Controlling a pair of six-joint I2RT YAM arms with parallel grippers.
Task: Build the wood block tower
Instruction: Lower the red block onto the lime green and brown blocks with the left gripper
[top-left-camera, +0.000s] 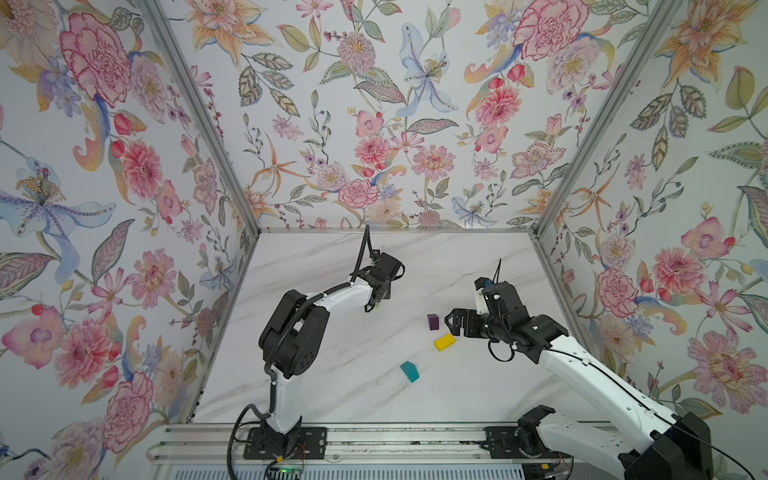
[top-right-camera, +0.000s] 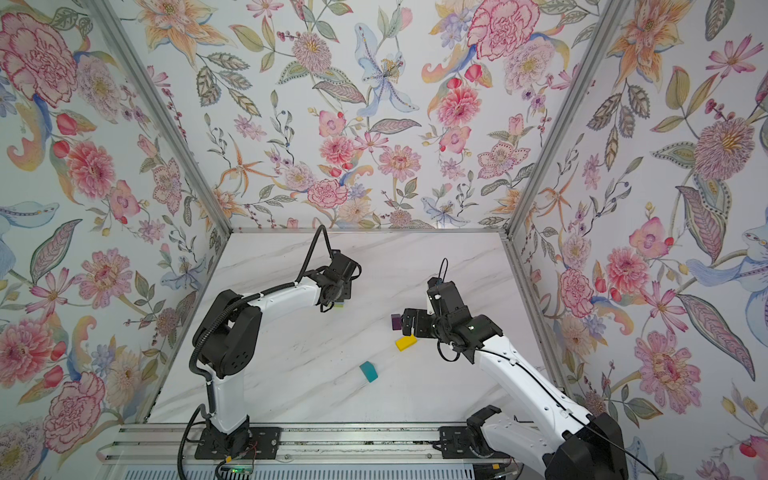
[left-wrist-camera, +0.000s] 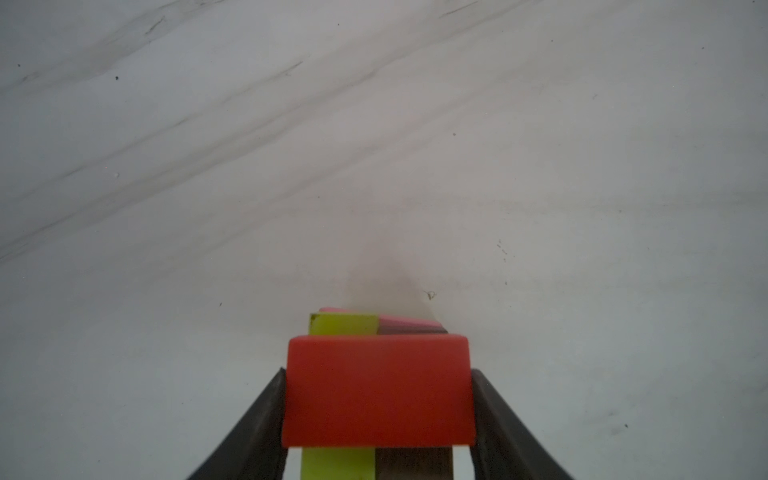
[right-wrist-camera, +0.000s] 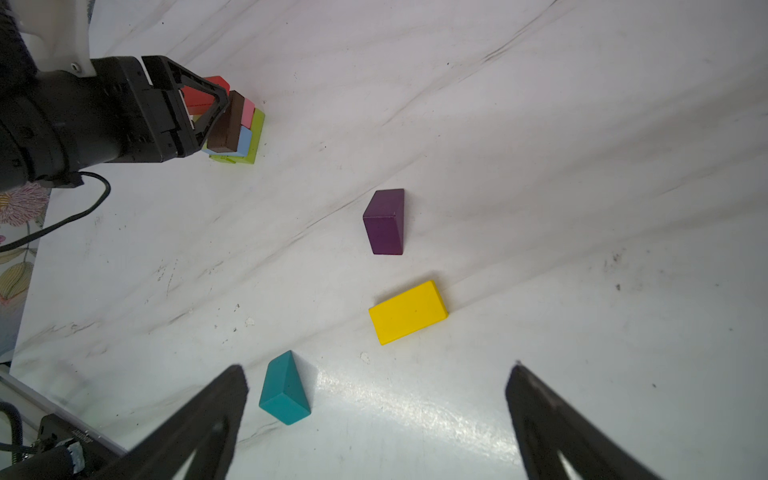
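On the tabletop (right-wrist-camera: 540, 166), the tower (right-wrist-camera: 244, 141) stands directly under my left end effector (left-wrist-camera: 378, 372), which grips the red block (left-wrist-camera: 378, 399) at its top, while my right end effector (right-wrist-camera: 377, 368) hangs wide open, yellow block (right-wrist-camera: 408, 311) and purple block (right-wrist-camera: 384, 222) ahead, teal block (right-wrist-camera: 284, 390) beside one finger.

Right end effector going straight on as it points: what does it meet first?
Probably the yellow block, centred ahead of the open right end effector; depth is unclear, so possibly bare table first.

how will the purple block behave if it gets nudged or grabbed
The purple block looks like rigid painted wood, so it should not flex. It seems to stand on a narrow face, so a nudge may tip it. Flat sides: unlikely to roll.
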